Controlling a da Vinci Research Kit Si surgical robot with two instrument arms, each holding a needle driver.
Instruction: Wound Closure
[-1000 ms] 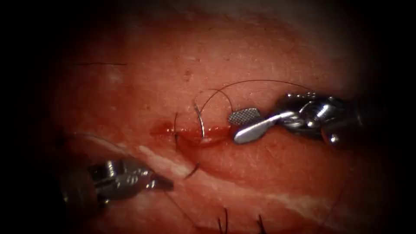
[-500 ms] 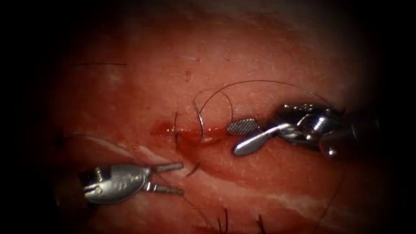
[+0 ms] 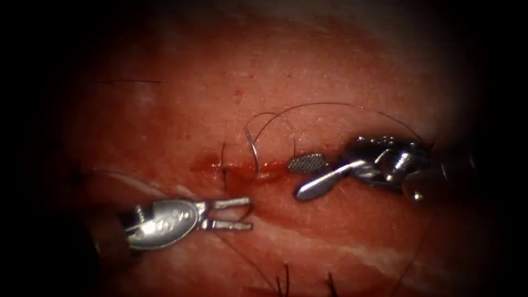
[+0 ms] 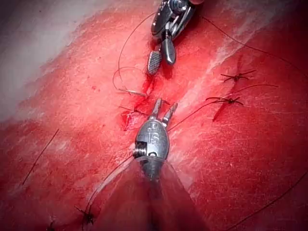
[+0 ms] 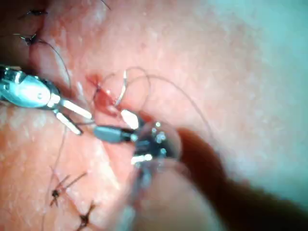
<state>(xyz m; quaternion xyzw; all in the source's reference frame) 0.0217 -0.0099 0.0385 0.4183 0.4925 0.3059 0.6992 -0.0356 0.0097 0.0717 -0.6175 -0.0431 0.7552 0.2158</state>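
The curved needle (image 3: 254, 154) stands in the tissue (image 3: 330, 71) across the cut (image 3: 242, 166). Its tail rises above the cut and its tip (image 3: 249, 211) pokes out below it. My left tool (image 3: 248, 213) lies below the cut with its jaws open around that tip, holding nothing. To the right of the needle my right tool (image 3: 295, 177) is open beside the cut and holds nothing. Thread (image 3: 330, 103) arcs from the needle's tail to the right. The left wrist view shows the needle (image 4: 132, 91), the left tool (image 4: 164, 107) and the right tool (image 4: 161, 64). The right wrist view shows the right tool (image 5: 109, 121) and the needle (image 5: 122, 89).
A dark stitch (image 3: 223, 159) crosses the cut left of the needle, by red fluid (image 3: 204, 163). Knotted stitches with cut ends (image 3: 286, 281) sit at the lower edge, and more of them (image 4: 230, 101) lie nearby. A pale band (image 3: 357, 254) runs across the tissue.
My left tool has moved right and up to the needle's tip, and its jaws have opened. My right tool stays open, its shaft drifting slightly down.
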